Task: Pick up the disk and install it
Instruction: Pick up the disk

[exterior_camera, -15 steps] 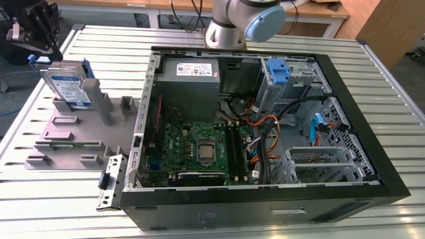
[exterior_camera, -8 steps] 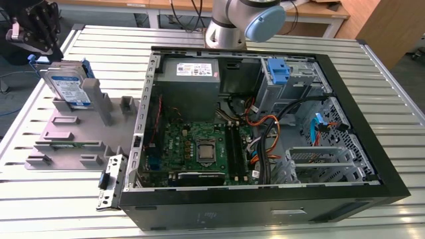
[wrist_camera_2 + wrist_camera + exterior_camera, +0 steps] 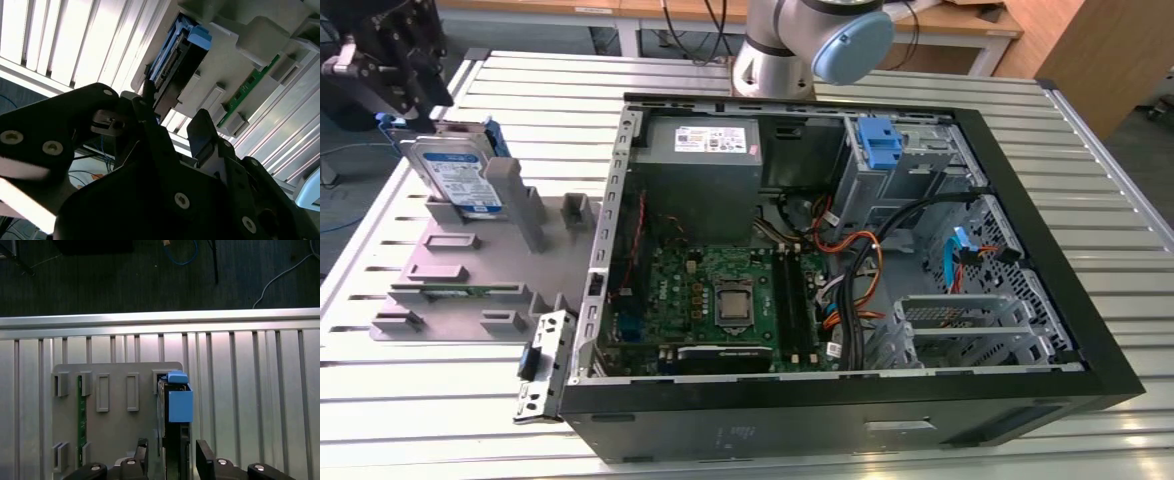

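Observation:
The disk [image 3: 456, 170] stands on edge in a slot of the grey fixture [image 3: 467, 270], at the exterior view's left; its white-and-blue label and blue rails show. My gripper [image 3: 416, 98] hangs just above the disk's top edge. In the first wrist view the gripper [image 3: 172, 446] is open, one finger on each side of the disk [image 3: 177, 400] with gaps between. The second wrist view shows the same: black fingertips [image 3: 146, 102] apart, and the disk [image 3: 172, 55] beyond them.
An open computer case [image 3: 854, 250] lies on the slatted metal table [image 3: 440, 420]. Inside it are a grey power supply [image 3: 707, 145], a motherboard [image 3: 720, 300], cables and a blue bracket [image 3: 881, 145] in the drive cage. A green memory stick [image 3: 79, 410] sits in the fixture.

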### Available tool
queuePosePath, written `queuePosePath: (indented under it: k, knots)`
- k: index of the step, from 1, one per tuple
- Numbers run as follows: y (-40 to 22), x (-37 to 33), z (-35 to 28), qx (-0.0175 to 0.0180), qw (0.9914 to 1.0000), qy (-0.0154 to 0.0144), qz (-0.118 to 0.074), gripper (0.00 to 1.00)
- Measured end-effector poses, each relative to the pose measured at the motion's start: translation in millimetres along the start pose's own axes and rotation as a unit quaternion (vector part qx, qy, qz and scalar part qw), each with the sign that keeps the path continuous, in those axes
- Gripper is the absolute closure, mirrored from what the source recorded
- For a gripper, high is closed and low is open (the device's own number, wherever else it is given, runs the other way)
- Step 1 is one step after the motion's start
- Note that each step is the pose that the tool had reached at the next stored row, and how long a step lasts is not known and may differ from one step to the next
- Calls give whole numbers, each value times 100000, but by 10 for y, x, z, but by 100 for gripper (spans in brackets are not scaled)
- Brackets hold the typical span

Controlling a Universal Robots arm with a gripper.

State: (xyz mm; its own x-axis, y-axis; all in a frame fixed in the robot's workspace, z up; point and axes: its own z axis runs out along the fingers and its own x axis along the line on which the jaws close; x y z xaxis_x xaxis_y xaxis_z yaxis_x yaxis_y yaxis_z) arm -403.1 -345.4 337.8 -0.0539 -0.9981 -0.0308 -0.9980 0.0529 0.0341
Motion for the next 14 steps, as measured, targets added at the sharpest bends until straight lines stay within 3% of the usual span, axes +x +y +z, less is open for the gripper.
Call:
queuePosePath:
  k: [2,4,14]
  knots:
    - [0,0,0,-2,100000,1,1,47]
    - [-1,0,0,1,100000,-1,0,35]
    - [-10,-1,0,4,100000,0,1,35]
